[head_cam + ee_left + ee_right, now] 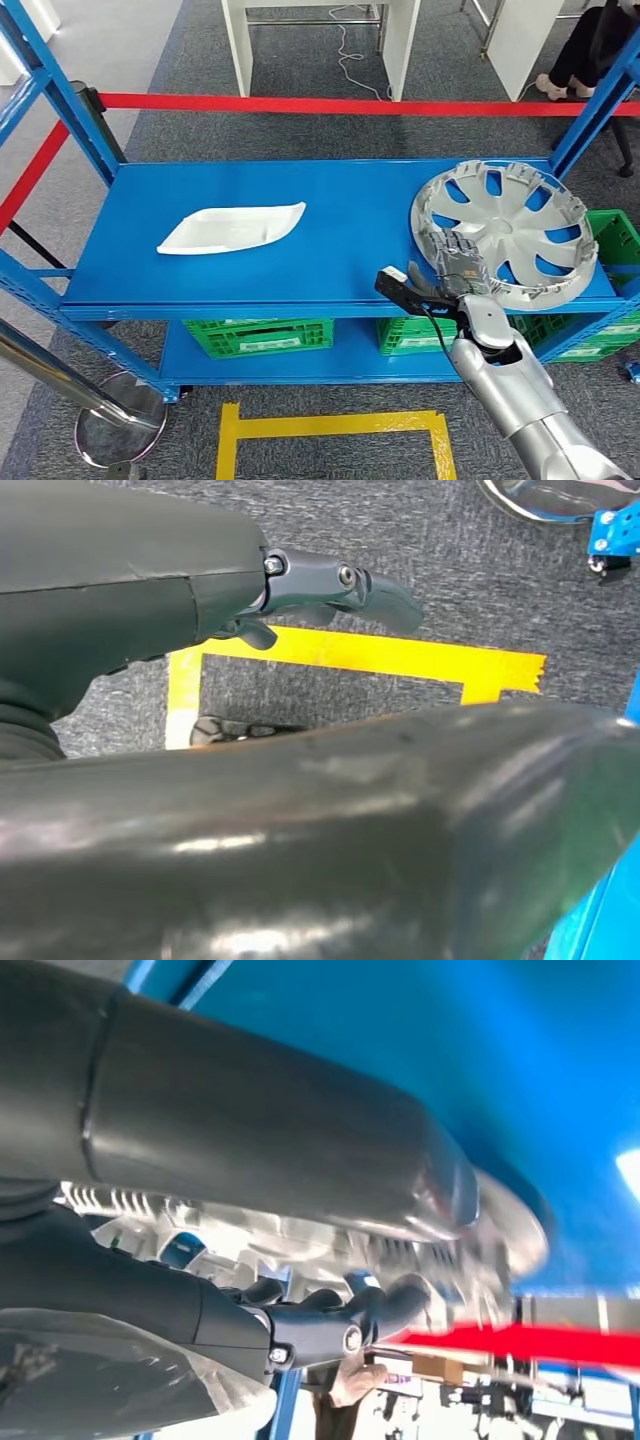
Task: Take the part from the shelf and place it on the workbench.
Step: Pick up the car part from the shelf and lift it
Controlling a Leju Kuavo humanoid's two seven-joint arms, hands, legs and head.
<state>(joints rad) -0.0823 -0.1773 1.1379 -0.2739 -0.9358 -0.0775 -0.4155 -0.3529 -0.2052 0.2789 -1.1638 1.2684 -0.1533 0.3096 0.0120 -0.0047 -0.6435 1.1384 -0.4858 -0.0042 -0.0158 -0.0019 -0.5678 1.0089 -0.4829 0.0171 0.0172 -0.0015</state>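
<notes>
The right hand [455,262] reaches over the front edge of the blue shelf [347,215], its dark fingers [462,252] lying on the near rim of the silver wheel cover [504,230]. In the right wrist view the fingers [377,1310] lie over that rim with the thumb below it, but I cannot tell whether the grip has actually closed. The wheel cover lies flat at the shelf's right end, its rim reaching the front edge; it sits directly ahead of this hand and extends away to the right and toward the back. Being round, it has no long axis to line up with. The left hand [332,585] hangs low above the carpet and a yellow tape mark [362,655], fingers loosely extended, holding nothing, so the right arm is clearly the nearer one. A white tray-like piece [230,228] lies well apart, left of the shelf's middle.
</notes>
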